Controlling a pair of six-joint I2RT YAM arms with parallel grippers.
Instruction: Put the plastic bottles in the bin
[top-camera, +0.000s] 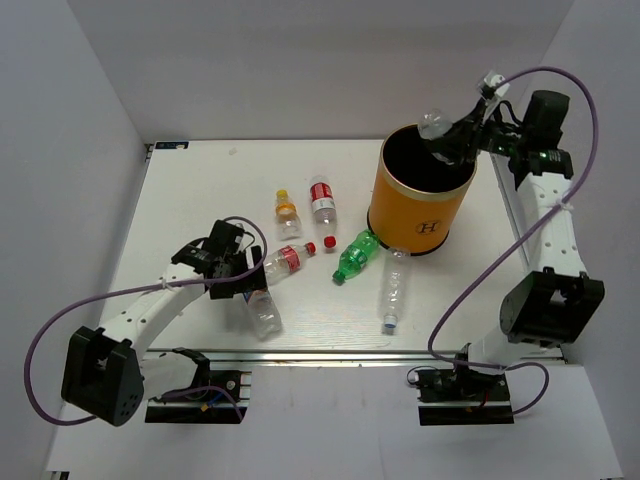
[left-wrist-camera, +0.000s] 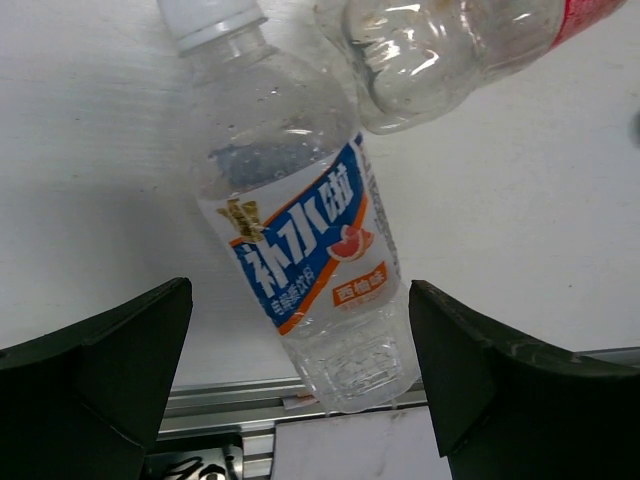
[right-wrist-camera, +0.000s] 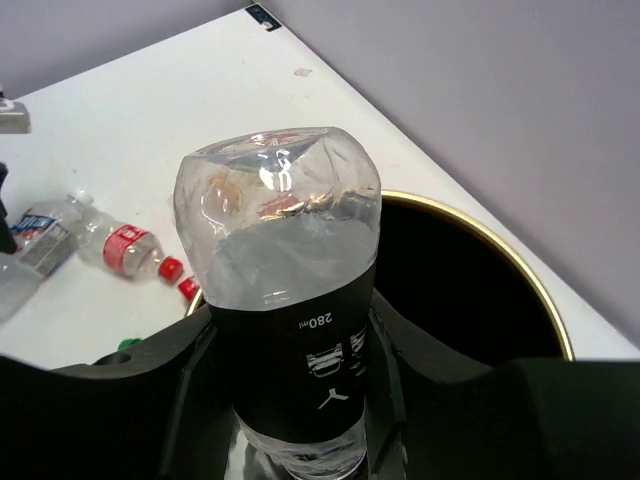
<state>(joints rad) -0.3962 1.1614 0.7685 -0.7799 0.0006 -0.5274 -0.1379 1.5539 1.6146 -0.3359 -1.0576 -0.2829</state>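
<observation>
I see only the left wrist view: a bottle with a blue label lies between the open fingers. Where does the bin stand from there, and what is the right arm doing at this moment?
Observer: The bin stands on the right half of the table, well apart from the blue-label bottle, which lies near the front edge on the left.
Operator: Thank you. And the right arm, is it free?
Observer: No. The right gripper is shut on a clear bottle with a black label and holds it above the bin's open top.
</observation>
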